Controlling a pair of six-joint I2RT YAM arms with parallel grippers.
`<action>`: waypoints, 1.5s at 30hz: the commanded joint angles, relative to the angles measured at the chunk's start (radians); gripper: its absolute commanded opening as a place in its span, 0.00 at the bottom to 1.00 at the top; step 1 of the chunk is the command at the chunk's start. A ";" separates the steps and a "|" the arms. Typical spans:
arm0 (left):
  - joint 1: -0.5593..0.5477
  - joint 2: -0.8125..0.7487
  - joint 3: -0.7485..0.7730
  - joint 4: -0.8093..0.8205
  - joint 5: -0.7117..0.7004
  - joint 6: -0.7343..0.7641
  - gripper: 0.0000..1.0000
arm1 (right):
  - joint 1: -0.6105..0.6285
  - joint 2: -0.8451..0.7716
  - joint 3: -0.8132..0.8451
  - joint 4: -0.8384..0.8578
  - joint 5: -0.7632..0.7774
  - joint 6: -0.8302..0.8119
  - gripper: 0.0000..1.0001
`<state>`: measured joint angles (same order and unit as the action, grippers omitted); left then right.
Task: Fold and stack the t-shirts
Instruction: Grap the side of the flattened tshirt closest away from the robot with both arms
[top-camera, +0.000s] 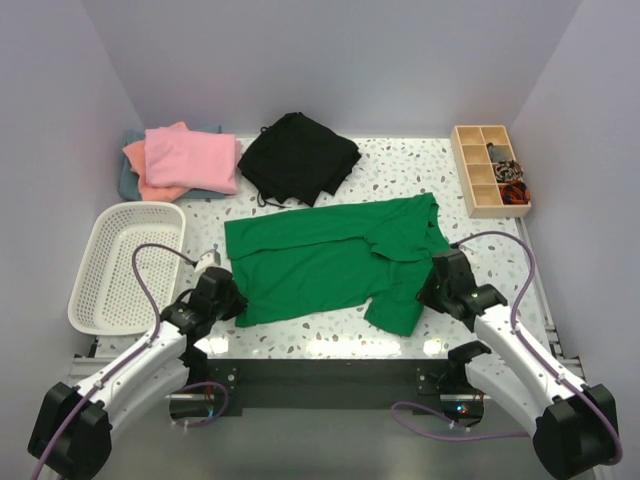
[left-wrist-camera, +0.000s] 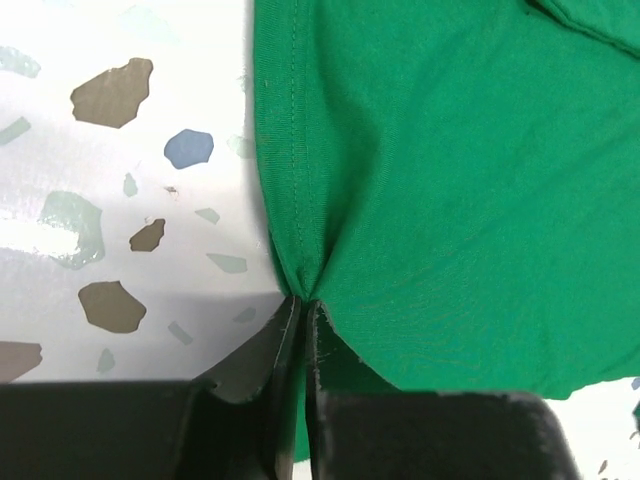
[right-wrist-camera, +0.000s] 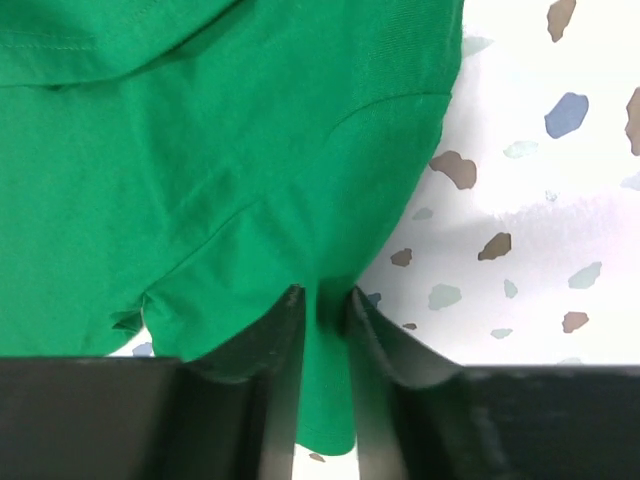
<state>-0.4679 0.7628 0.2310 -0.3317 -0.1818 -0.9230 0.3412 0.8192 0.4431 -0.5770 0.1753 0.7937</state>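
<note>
At opposite ends, left gripper (left-wrist-camera: 303, 308), right gripper (right-wrist-camera: 322, 303) pinch green t-shirt (top-camera: 318, 257).

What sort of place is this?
Probably a lab test booth: plain walls enclose a speckled table, two robot arms are bolted at its edge, and a green shirt lies spread there.

Lab booth: plain white walls (top-camera: 330, 50), speckled table (top-camera: 400, 160), robot arms (top-camera: 130, 365).
</note>
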 joint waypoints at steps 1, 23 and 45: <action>-0.006 -0.026 -0.004 -0.040 0.004 0.013 0.21 | 0.002 0.008 0.031 -0.021 0.027 0.001 0.39; -0.060 0.026 0.001 -0.082 0.027 -0.051 0.58 | 0.088 -0.069 -0.087 -0.164 -0.030 0.185 0.73; -0.060 0.104 0.278 -0.210 -0.136 0.042 0.00 | 0.127 0.050 0.307 -0.222 0.210 0.015 0.00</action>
<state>-0.5251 0.8322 0.4011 -0.5026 -0.2245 -0.9306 0.4629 0.8024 0.6769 -0.7998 0.3023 0.8703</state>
